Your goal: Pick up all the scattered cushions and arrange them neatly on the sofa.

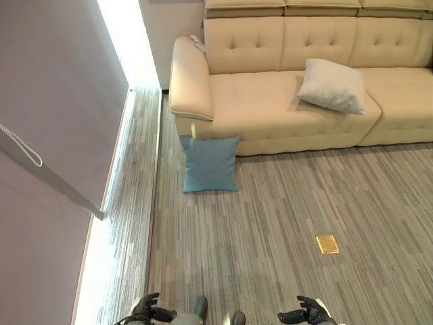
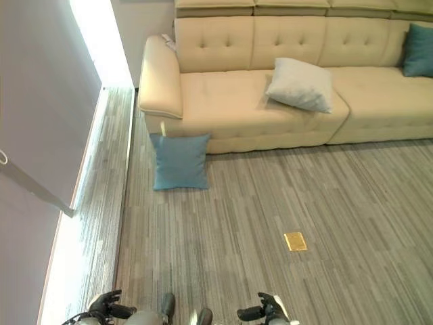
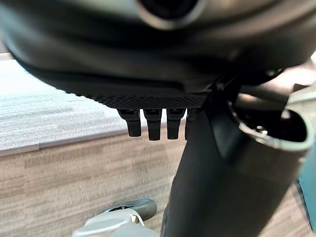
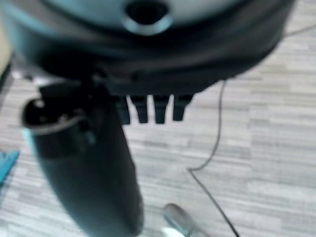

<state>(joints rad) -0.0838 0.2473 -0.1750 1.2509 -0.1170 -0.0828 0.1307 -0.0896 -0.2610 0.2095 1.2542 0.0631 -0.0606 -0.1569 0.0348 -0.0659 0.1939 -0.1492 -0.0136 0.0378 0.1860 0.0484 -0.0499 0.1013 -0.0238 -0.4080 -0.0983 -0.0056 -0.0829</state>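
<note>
Cushion [image 1: 210,164] in blue leaning on sofa [image 1: 270,101] base, left of centre; white pillow [image 1: 333,84] already on seat. Left hand [image 1: 147,309] and right hand [image 1: 309,312] at bottom edge, relaxed, empty. Approach step, probably; next, walking closer and reaching down.

We see a living-room or lounge setting: a cream tufted sofa [image 1: 298,101] with cushions; grey striped floor [image 1: 270,230]; a brass floor socket plate [image 1: 327,244]; a bright window strip [image 1: 125,40].
</note>
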